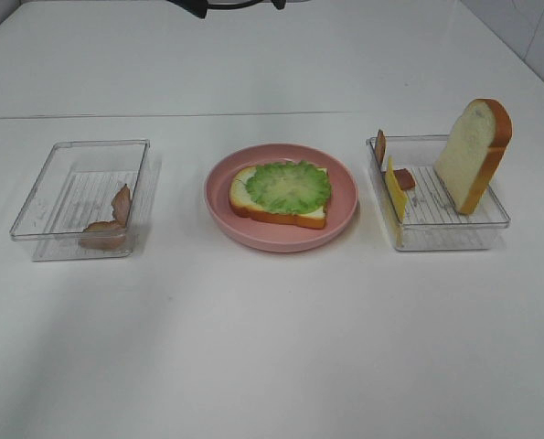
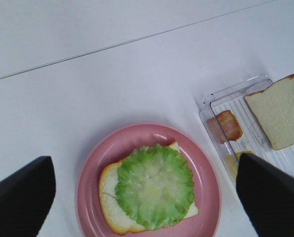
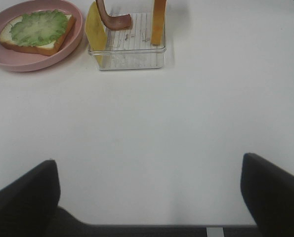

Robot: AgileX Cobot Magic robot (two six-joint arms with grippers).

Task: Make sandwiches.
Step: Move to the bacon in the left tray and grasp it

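Note:
On the pink plate (image 1: 281, 240) lies one white bread slice (image 1: 241, 187) with a green lettuce leaf (image 1: 288, 187) on top. Reddish-brown bacon strips (image 1: 116, 219) lean in a corner of the left clear tray (image 1: 80, 144). The right clear tray (image 1: 445, 233) holds an upright bread slice (image 1: 468, 155), a yellow cheese square (image 1: 396, 192) on edge and a bacon piece (image 1: 404, 178). My left gripper (image 2: 144, 165) hangs open above the lettuce (image 2: 154, 185), holding nothing. My right gripper (image 3: 151, 177) is open over bare table, well short of its tray (image 3: 132, 57). Neither gripper shows in the high view.
The white table carries a seam line across the back (image 1: 253, 114). Bare table surface lies between the trays and the front edge. A dark piece of the robot (image 1: 235, 7) sits at the far edge.

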